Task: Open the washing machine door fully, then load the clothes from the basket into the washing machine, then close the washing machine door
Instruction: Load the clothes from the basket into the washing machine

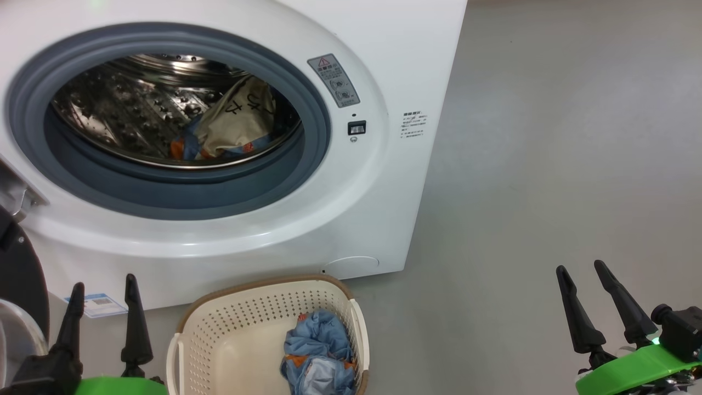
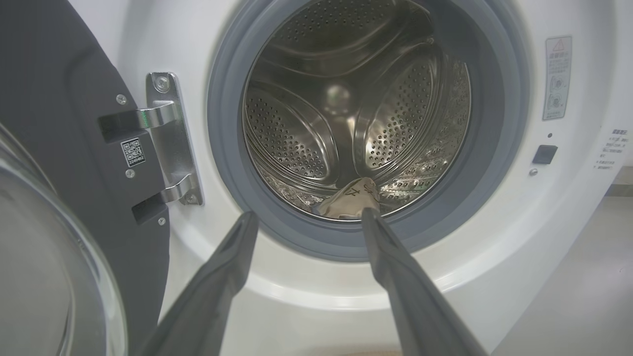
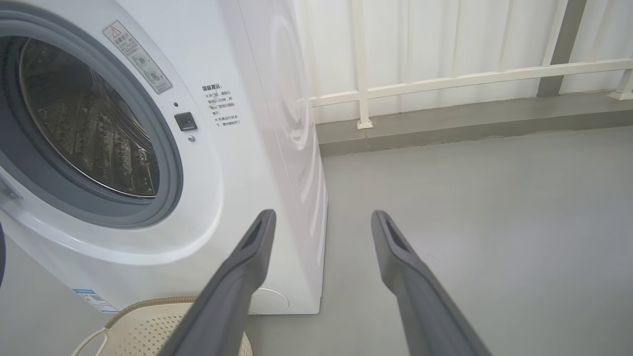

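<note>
The left gripper (image 1: pixel 103 282) and right gripper (image 1: pixel 581 269) are hanging spread and empty either side of the basket (image 1: pixel 258 288), where the clothes (image 1: pixel 318 345) are lying bunched, probably wanting a deep central pinch.

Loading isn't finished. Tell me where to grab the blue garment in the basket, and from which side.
Best pinch the raised fold of the blue garment from above: the basket walls close off its sides, and it lies bunched against the right wall.
</note>
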Available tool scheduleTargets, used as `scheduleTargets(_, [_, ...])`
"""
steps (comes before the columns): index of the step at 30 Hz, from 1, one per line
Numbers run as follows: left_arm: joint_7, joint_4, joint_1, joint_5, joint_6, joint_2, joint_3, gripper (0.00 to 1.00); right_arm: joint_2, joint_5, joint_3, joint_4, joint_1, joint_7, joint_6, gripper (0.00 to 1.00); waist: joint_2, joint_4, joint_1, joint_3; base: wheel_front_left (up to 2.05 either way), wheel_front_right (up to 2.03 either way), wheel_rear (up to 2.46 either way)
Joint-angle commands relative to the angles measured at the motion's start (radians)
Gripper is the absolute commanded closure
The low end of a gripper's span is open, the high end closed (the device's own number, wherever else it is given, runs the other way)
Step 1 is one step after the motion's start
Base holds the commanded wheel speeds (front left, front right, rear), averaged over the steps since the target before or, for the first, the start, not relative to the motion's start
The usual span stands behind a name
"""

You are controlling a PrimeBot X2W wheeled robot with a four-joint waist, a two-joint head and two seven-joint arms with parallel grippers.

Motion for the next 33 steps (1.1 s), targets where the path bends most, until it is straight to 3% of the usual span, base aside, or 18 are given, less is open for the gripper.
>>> scheduleTargets(1, [-0.006, -0.036, 0.003, -0.011, 0.009, 0.012, 0.026, 0.00, -0.021, -0.013, 0.015, -0.027, 0.003, -0.008, 0.005, 0.00, 0.0000, 0.000, 0.0000, 0.002, 0.00, 0.00, 0.00])
scheduleTargets(18, [-0.006, -0.001, -0.001, -0.029, 0.017, 0.012, -0.009, 0.00, -0.019, -0.014, 0.020, -0.035, -0.018, -0.008, 0.005, 0.00, 0.0000, -0.011, 0.0000, 0.042, 0.00, 0.00, 0.00])
scheduleTargets(33, [-0.006, 0.207, -0.077, -0.038, 0.013, 0.012, -0.093, 0.00, -0.004, -0.014, 0.030, -0.044, -0.079, -0.008, 0.005, 0.00, 0.0000, -0.044, 0.0000, 0.143, 0.00, 0.00, 0.00])
